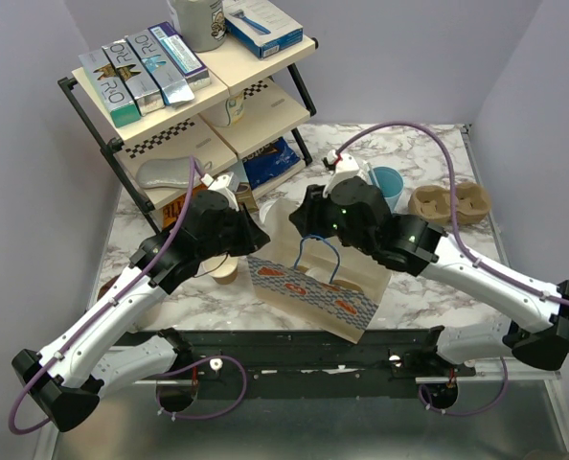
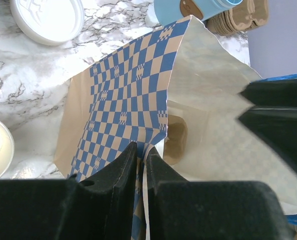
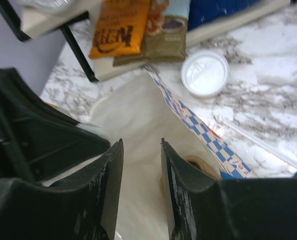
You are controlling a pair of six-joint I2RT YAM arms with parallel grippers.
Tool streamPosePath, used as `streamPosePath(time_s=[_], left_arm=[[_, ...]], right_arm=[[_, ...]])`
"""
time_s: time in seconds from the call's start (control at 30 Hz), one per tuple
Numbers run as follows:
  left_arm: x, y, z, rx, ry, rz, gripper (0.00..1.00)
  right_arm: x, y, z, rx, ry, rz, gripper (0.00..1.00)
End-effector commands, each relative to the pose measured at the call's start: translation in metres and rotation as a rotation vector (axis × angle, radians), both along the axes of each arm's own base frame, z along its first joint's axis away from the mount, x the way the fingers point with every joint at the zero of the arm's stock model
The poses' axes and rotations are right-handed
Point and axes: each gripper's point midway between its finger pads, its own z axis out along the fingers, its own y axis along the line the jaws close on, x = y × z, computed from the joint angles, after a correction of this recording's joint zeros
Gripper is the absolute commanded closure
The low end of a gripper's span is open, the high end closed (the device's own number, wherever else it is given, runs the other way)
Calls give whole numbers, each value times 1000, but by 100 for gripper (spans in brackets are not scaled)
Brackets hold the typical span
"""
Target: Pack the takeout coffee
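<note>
on the marble table, the left gripper was pinched shut on the rim of the checkered paper bag, seemingly to keep its mouth spread. the takeout coffee stood unpacked just beyond the bag, toward the far edge. the right gripper hung over the mouth, jaws parted and empty, likely free to fetch the cup.

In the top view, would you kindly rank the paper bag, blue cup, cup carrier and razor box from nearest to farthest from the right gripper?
1. paper bag, directly under the right gripper.
2. blue cup, just right of it, toward the back.
3. cup carrier, farther right.
4. razor box, far back on the top shelf.
</note>
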Motion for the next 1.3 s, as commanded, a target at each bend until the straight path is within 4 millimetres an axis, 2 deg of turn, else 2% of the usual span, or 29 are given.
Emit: streamPosePath(time_s=[0.0,0.17,0.23,0.3,0.33,0.43,0.57,0.6,0.67,0.73,0.83,1.0,1.13,1.27], left_arm=[[-3,3,-5,25,2,-5,76],[-3,4,-4,29,-5,-2,67],[-2,4,-3,29,-5,-1,64],[-2,5,-2,28,-8,0,58],[-2,4,-1,27,-12,-1,55],[-1,6,3,30,-22,3,44],[0,6,12,20,-45,-1,14],[0,6,16,17,-57,-2,10],[0,7,25,10,-77,0,1],[0,8,31,5,-94,-2,1],[-1,9,43,-5,-119,-6,1],[0,17,62,-13,-175,24,1],[0,24,71,-11,-193,47,1],[1,27,84,-14,-221,61,1]], right_arm=[[3,-9,73,109,-162,-3,55],[-1,-19,123,185,-277,18,52],[-4,-28,148,208,-337,18,46],[-5,-35,160,215,-369,8,39],[-5,-45,171,215,-403,-11,36],[3,-71,184,175,-465,-99,27],[13,-119,199,147,-525,-241,18],[15,-127,201,143,-533,-261,15],[23,-147,202,126,-544,-312,12],[26,-166,202,120,-555,-347,11],[33,-184,197,88,-557,-392,8],[50,-192,181,22,-527,-395,4],[78,-196,157,-4,-459,-350,1],[103,-191,128,-27,-390,-277,0]])
